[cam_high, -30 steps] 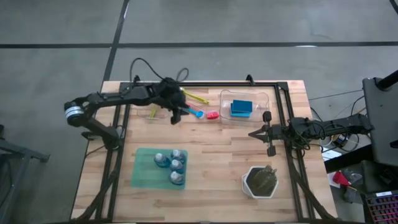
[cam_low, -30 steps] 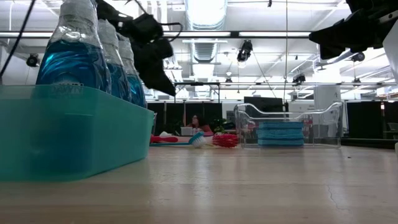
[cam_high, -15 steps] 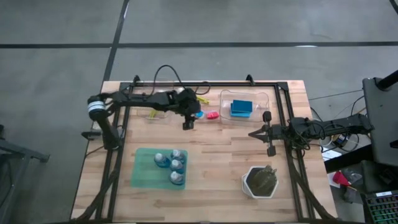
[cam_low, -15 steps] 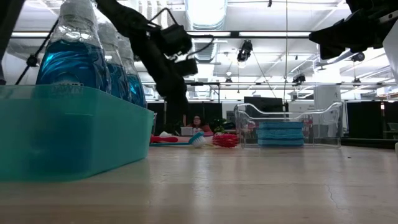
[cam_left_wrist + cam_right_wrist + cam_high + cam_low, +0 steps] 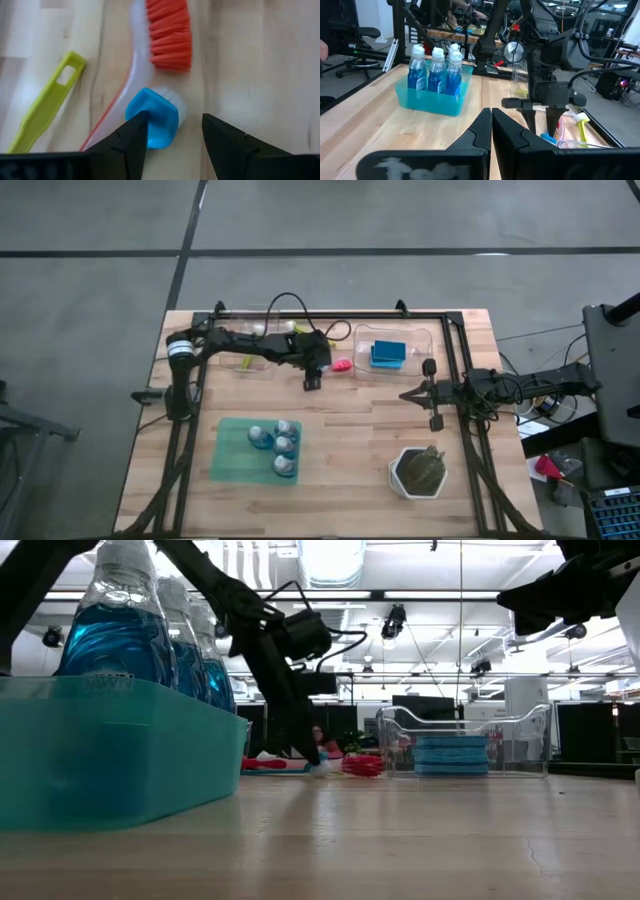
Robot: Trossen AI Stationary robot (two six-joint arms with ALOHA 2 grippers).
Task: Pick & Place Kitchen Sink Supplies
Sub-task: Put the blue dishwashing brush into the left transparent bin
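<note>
My left gripper [image 5: 313,378] [image 5: 172,137] is open and points steeply down at the table's far middle. Its fingers stand over the blue brush's head [image 5: 152,122] [image 5: 320,768], which lies on the wood, white bristles sideways. The pink brush [image 5: 169,35] [image 5: 341,365] lies just beyond, and the yellow-green brush [image 5: 47,102] beside it. Two blue sponges [image 5: 386,353] are stacked in a clear bin [image 5: 420,340]. Several bottles of blue liquid [image 5: 275,445] stand in a teal tray [image 5: 228,460]. My right gripper [image 5: 432,395] [image 5: 491,125] waits shut at the right. My left gripper comes slanting down from the table's left. One finger [image 5: 131,137] stands at the edge of the blue brush's head [image 5: 145,112]; the other finger [image 5: 220,142] stands apart from it. Whether the first finger touches the head, I cannot tell.
A white hexagonal pot with a dark plant [image 5: 418,471] stands near the front right. A second clear bin [image 5: 245,360] sits under my left arm at the far left. A black frame [image 5: 455,370] runs along the table's edges. Bare wood lies in the middle.
My left gripper has gone toward the table's right edge and down, from above the brushes' handles to just over the blue brush, and has tipped steeper. The brushes have stayed where they were.
</note>
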